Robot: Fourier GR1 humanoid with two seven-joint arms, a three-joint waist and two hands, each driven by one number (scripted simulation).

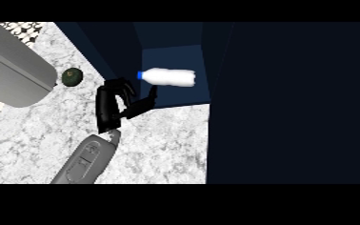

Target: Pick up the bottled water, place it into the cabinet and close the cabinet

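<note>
White bottled water (169,76) lies on its side inside the open cabinet (175,62), your left hand (116,106) relaxed and empty just beside it, so only closing remains.

- My left forearm (84,162) is cut off at the lower edge.
- The grey appliance (21,76) at upper left runs off the frame, so I cannot name it.
- I cannot identify the small dark green round thing (72,76) (too small).
- The cabinet (175,76) interior is too dark; whether the bottled water (169,76) rests on anything is unclear.
</note>
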